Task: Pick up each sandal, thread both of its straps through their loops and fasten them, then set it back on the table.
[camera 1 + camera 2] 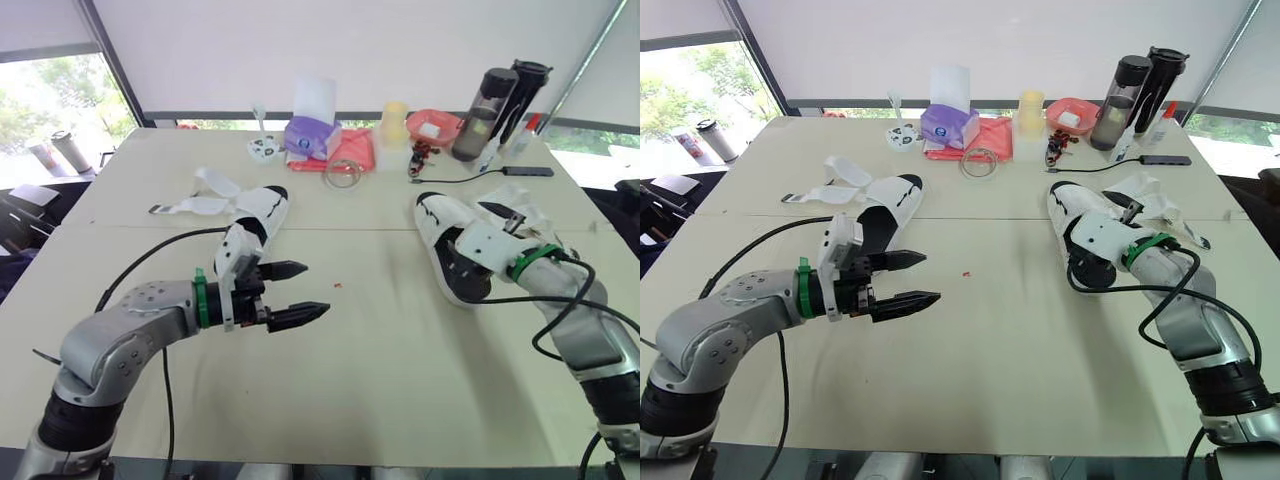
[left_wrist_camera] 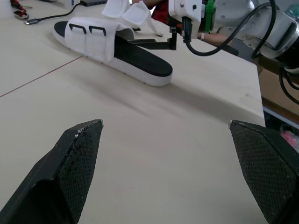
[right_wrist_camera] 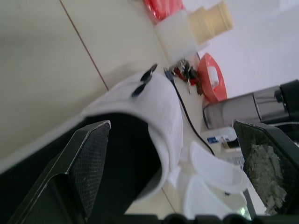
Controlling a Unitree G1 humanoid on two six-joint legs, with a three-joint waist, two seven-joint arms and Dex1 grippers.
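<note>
My right gripper (image 3: 170, 123) spreads wide astride the right sandal (image 1: 432, 215), which lies lengthwise on the counter (image 1: 400, 380), toe pointing away from me. My left gripper (image 1: 316, 288) gapes empty near the left sandal (image 1: 265, 208).

Table (image 1: 380, 400) bearing the left sandal (image 1: 262, 212) and the right sandal (image 1: 447, 238), well apart; behind them, along the far edge, tissue pack (image 1: 312, 136), bowl (image 1: 436, 126) and bottles (image 1: 487, 108), left to right.

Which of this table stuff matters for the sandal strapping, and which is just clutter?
Job: left sandal; right sandal.

Lying about: purple tissue pack; red cloth; red bowl; grey bottle; black bottle.
</note>
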